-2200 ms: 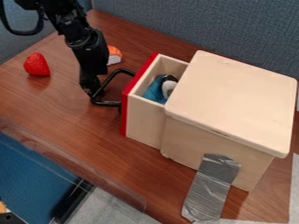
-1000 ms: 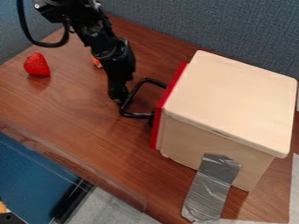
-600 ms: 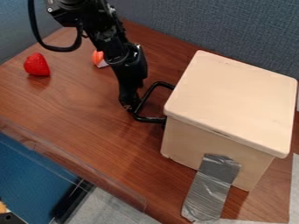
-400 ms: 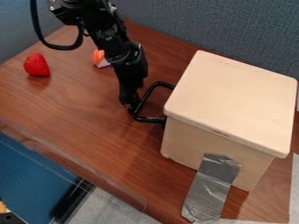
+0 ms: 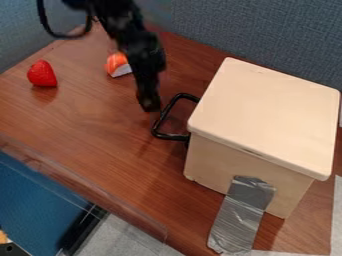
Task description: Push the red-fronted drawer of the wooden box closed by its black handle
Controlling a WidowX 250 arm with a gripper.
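The black gripper (image 5: 149, 102) hangs from the upper left, its tip just left of and above the black drawer handle (image 5: 162, 120). The handle juts out from the left side of the pale wooden box (image 5: 267, 115), whose drawer is pushed in. Behind the gripper, to its left, lies an orange and white sushi-like piece (image 5: 117, 64). A red toy strawberry (image 5: 42, 74) stands on the brown table farther left.
Grey tape (image 5: 241, 215) runs from the box's front side down to the table (image 5: 87, 130). A grey fabric partition (image 5: 267, 35) rises behind. A clear edge strip and a blue surface (image 5: 40, 205) lie at the lower left.
The drawer slid right into the box with the gripper at its handle. Since then the gripper has risen off the handle, which stayed in place.
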